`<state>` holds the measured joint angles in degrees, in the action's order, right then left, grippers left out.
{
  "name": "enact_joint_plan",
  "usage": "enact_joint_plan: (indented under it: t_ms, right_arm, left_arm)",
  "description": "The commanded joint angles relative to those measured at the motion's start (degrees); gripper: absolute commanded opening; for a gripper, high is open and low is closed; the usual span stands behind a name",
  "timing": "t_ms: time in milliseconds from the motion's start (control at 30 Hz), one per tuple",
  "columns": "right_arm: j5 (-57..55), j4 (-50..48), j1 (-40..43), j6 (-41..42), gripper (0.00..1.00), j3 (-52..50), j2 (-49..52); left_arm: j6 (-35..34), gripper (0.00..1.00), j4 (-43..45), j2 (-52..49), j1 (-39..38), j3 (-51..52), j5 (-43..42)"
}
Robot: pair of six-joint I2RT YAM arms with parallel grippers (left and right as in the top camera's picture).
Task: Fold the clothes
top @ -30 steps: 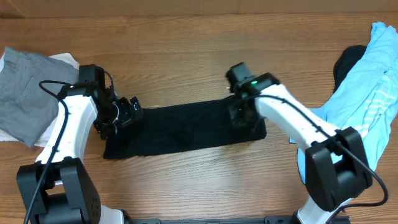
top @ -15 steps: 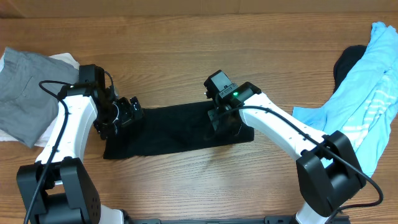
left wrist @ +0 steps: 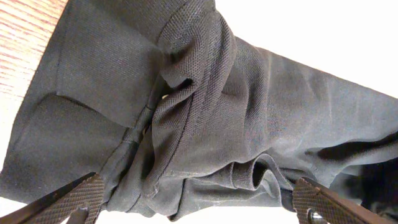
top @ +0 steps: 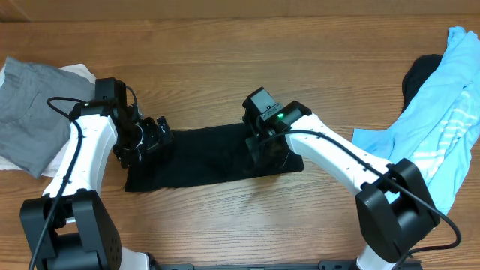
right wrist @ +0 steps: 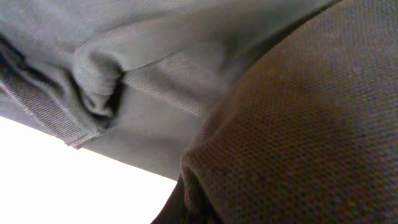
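The black shirt lies as a long folded strip across the middle of the table. My left gripper is at its left end, open, with bunched black cloth between the wide-apart fingers. My right gripper is over the strip's right part, shut on the black shirt's right end and holding it doubled over. In the right wrist view black cloth fills the frame and hides the fingers. The light blue white-striped shirt lies in a heap at the far right.
A grey garment lies on a white cloth at the far left. A dark garment sits under the blue shirt at the right edge. The wooden table shows bare behind the strip.
My right gripper has moved left along the strip, carrying the shirt's right end with it, so the strip is shorter. The left arm has not moved.
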<state>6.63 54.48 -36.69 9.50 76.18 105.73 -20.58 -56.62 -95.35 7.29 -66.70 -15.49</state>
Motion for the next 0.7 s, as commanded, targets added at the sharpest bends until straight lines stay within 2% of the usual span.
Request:
enact_joint_plan:
  t_ms: [0,167,333,367,467,600,667]
  right_arm:
    - [1.22,-0.20,-0.96,-0.07,0.24,1.05,0.15]
    - [1.22,0.09,-0.96,-0.31,0.27,1.05,0.13]
    - [-1.57,0.35,-0.76,-0.66,0.26,1.20,0.13]
    - [-3.80,1.09,-0.52,0.28,0.23,1.66,0.11]
    - [-9.20,4.00,1.29,5.53,0.20,4.42,0.11]
    - [-1.18,2.47,1.99,-0.39,0.22,4.85,0.13]
    - [0.22,1.07,1.79,-0.35,0.25,4.83,0.13]
  left_arm:
    - [1.33,1.00,0.00,1.33,0.57,-1.29,-0.63]
    - [1.33,1.00,0.07,1.33,0.57,-1.29,-0.61]
    - [1.33,1.00,0.04,1.33,0.57,-1.29,-0.44]
    - [1.33,1.00,0.04,1.33,0.57,-1.29,-0.42]
    - [1.33,1.00,-0.02,1.33,0.57,-1.29,-0.37]
    - [1.31,1.00,-0.09,1.33,0.57,-1.29,-0.39]
    - [1.31,1.00,-0.07,1.33,0.57,-1.29,-0.39]
